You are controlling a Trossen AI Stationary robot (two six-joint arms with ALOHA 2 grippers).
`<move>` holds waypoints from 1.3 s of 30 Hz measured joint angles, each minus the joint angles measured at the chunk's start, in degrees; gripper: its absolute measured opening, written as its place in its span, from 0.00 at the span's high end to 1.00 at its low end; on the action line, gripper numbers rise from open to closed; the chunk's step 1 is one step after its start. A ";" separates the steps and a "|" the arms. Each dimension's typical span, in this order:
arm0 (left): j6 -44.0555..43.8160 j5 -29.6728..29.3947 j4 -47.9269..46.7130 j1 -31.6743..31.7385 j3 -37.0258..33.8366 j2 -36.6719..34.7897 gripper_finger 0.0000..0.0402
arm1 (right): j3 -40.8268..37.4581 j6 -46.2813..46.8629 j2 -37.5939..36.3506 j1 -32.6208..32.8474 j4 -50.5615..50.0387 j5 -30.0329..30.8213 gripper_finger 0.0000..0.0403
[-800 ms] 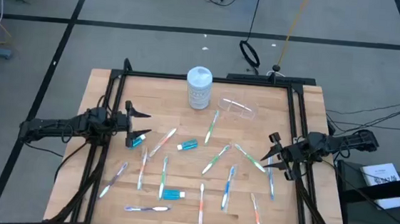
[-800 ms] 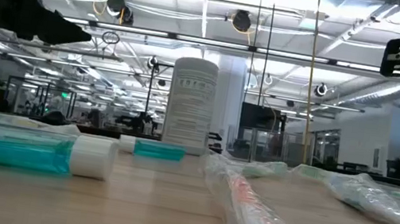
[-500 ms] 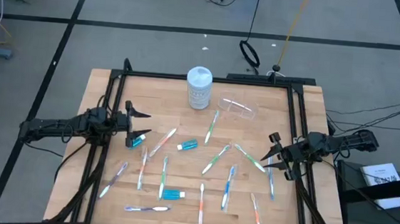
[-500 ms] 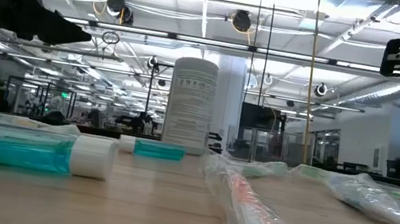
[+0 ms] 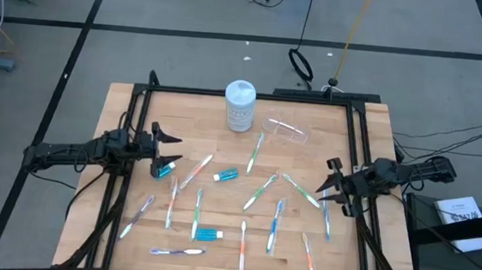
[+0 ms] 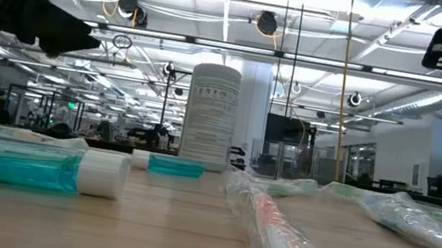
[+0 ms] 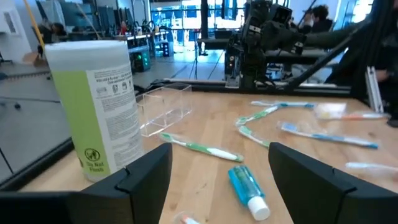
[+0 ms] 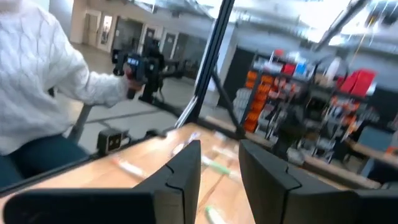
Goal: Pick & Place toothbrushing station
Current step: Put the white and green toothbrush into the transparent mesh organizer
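the toothbrushes [image 5: 261, 192] lie scattered flat across the middle and near half of the wooden table [image 5: 122, 113] — green, blue, orange and white handles pointing every way, none stacked. among them lie small blue toothpaste tubes: one [image 5: 226, 176] near the table's centre, one [image 5: 208, 234] toward six o'clock, and one [image 5: 163, 170] at about nine o'clock. the clear plastic box sits toward one o'clock, with a green toothbrush [image 5: 256, 148] just below it. the white lidded canister [image 5: 240, 106] stands upright at twelve o'clock, just beside the box.

the left gripper [image 5: 165, 147] hovers at nine o'clock, its fingers spread wide with nothing between them — the nine o'clock tube lies just under its lower fingertip. the right gripper [image 5: 330, 183] hangs at three o'clock above the tip of a green toothbrush [image 5: 300, 190]; its fingers stand partly apart and hold nothing. in the right wrist view a person in a white knitted sleeve [image 8: 37, 74] shows beyond the table.
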 joint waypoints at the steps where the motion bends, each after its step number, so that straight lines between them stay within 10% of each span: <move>1: 0.06 0.00 0.79 0.00 0.00 0.00 0.33 | -0.01 -0.61 0.00 0.00 1.55 0.15 0.75; 19: -10.36 4.47 16.30 0.00 -0.02 0.00 0.33 | 3.46 14.57 24.11 -0.02 22.03 26.21 0.75; 25: -8.12 -4.62 20.19 0.02 -0.02 -0.02 0.33 | 12.09 21.48 41.78 0.02 13.35 29.96 0.75; 39: -10.51 -4.24 24.44 0.00 -0.02 5.75 0.33 | 22.52 34.50 68.29 -5.10 -3.75 30.00 0.66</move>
